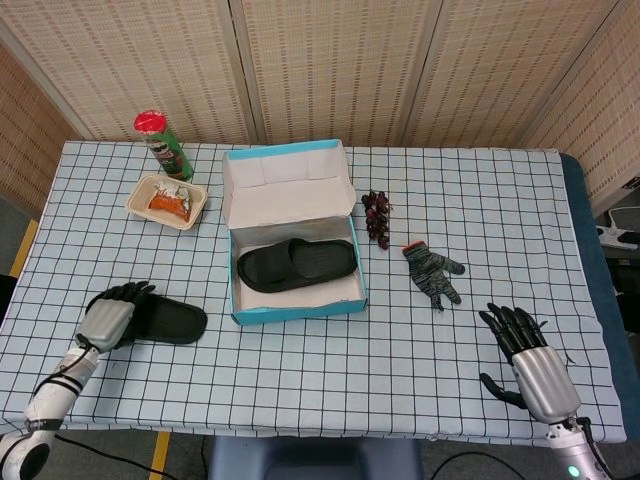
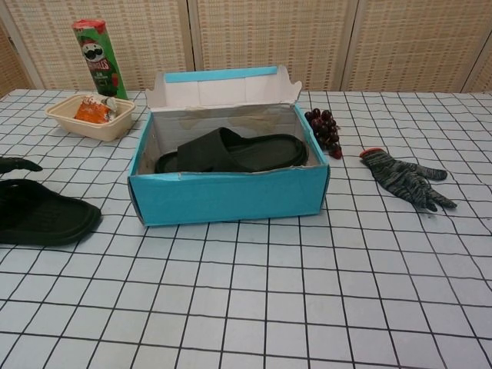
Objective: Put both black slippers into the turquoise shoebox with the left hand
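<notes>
On my checked tablecloth [image 1: 300, 370]: a green crisp can [image 1: 160, 143] stands upright at the far left, just behind a beige food tray [image 1: 166, 201]. A grape bunch [image 1: 377, 216] lies near a striped work glove [image 1: 432, 271].

Head view looks steeply down; chest view low, near; both share the shoebox [image 1: 295, 240].
</notes>
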`<state>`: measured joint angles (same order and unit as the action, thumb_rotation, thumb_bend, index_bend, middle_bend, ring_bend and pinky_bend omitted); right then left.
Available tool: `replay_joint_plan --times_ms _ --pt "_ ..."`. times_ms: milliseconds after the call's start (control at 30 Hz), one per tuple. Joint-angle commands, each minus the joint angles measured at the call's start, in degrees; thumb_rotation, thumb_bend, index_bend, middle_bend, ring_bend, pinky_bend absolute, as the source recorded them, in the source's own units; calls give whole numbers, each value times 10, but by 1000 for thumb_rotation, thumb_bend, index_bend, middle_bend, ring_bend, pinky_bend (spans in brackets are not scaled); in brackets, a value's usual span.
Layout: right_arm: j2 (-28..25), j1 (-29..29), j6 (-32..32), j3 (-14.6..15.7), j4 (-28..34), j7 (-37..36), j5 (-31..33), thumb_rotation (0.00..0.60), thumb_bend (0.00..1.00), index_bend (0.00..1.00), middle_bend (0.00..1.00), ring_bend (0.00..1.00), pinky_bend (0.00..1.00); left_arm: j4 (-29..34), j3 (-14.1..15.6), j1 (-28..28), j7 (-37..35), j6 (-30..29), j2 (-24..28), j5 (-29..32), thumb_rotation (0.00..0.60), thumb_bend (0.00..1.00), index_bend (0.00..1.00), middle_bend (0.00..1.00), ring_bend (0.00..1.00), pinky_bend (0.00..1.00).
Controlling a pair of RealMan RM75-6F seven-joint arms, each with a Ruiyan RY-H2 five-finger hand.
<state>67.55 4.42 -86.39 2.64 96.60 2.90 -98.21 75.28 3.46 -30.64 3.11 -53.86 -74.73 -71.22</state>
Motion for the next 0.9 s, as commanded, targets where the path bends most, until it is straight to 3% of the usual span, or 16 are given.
replay_joint_plan --times_ms 33,433,733,900 --pt "0 0 1 -1 0 1 2 600 161 0 0 0 0 3 -5 1 1 12 0 5 600 293 0 0 0 93" --pt "3 3 10 0 0 6 3 600 161 0 0 0 0 63 -21 18 -32 -39 51 -39 600 303 0 0 0 96" --pt "2 1 4 1 1 7 0 600 161 0 0 0 0 32 -12 3 -1 41 41 -11 600 294 0 0 0 96" --pt "3 0 3 1 2 9 -1 600 161 0 0 0 0 14 -15 1 4 51 24 -9 600 293 0 0 0 97"
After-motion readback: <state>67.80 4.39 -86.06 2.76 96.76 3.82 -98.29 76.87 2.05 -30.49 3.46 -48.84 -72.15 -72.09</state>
